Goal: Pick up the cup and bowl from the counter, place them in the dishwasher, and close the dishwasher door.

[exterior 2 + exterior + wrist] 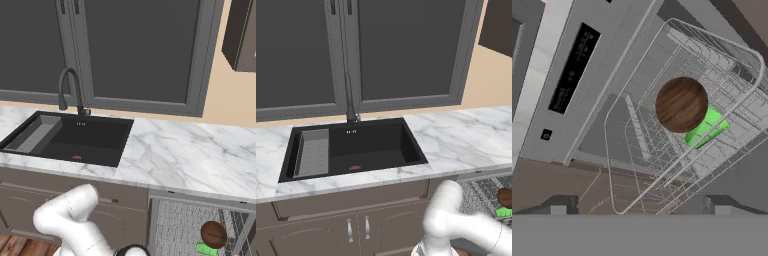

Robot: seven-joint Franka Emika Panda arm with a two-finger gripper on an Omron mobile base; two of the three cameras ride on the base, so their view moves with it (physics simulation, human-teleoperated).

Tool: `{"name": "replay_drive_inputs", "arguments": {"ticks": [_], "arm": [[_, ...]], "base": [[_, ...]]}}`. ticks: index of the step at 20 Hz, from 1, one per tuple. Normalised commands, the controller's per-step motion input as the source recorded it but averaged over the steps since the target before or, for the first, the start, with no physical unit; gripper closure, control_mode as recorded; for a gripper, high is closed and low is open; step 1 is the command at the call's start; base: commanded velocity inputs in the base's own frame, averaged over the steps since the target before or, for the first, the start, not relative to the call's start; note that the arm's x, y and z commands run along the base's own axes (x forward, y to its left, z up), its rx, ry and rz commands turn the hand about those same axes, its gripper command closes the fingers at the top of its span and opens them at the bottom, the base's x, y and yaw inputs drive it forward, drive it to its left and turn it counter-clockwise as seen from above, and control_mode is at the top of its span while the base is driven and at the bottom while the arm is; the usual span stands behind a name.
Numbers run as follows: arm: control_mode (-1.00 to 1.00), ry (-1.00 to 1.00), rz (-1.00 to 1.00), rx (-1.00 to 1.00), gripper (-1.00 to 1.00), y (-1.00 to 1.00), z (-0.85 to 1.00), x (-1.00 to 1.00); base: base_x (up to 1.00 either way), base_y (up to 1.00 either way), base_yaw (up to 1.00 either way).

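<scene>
1. Counter (180,150) first: going left to right it's the black sink (356,147) at the left end, then bare white marble out to the right edge. No cup or bowl sitting on it that I can see.
2. Dishwasher (190,225) is under the right end of the worktop, and its wire rack (662,150) is pulled out.
3. Brown wooden bowl (681,104) is already in that rack, looks dome-up, roughly mid-rack.
4. Touching it, toward the middle of the rack's right-hand long side, is a bright green thing (709,127). Probably the cup, half hidden behind the bowl, but I can't swear to it.
5. Gripper (640,207) is looking down at a slant over the rack. Tips are spread wide with nothing between them.
6. Dishwasher door (572,80) is folded down flat, beneath and right of the rack in the hand view.
7. So I'd say both loads look done and only shutting the door is left.
</scene>
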Motion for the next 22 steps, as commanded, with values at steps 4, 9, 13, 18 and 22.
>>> {"name": "replay_drive_inputs", "arguments": {"ticks": [4,9,13,18,22], "arm": [[-1.0,-0.16,-0.04,-0.19,-1.0,0.83,-0.56,-0.5],[-1.0,-0.16,-0.09,-0.09,-1.0,0.73,-0.49,-0.46],[-1.0,-0.2,-0.16,0.0,-1.0,0.59,-0.3,-0.54],[-1.0,-0.21,-0.18,0.0,-1.0,0.54,-0.22,-0.24],[-1.0,-0.19,-0.16,0.0,-1.0,0.47,-0.39,0.0]], "base": [[0.0,0.0,0.0],[0.0,0.0,0.0],[0.0,0.0,0.0],[0.0,0.0,0.0],[0.0,0.0,0.0]]}}
